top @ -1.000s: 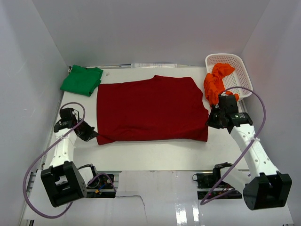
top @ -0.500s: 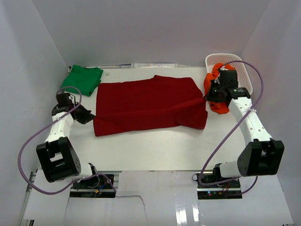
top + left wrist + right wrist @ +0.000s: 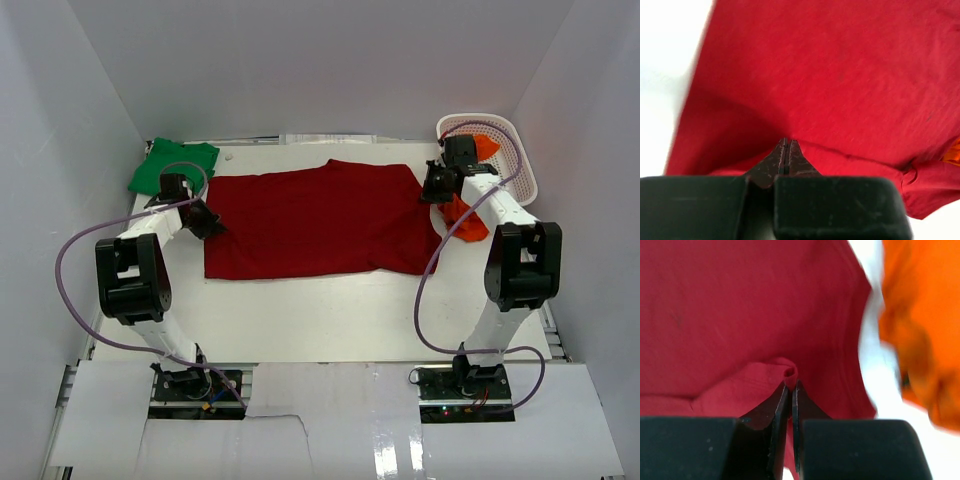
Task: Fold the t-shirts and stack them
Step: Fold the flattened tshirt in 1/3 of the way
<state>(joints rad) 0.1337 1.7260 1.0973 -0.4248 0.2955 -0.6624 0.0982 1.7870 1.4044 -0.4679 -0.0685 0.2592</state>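
Dark red t-shirt lies lengthwise left-right, pinched by left end effector and right end effector.

Right gripper: fingers pressed together, only a hairline gap, pinching a small raised fold of the dark red t-shirt. Red cloth fills the left and far part of the view. Orange t-shirt is on the right, blurred. A bare strip of white table shows between the two shirts.
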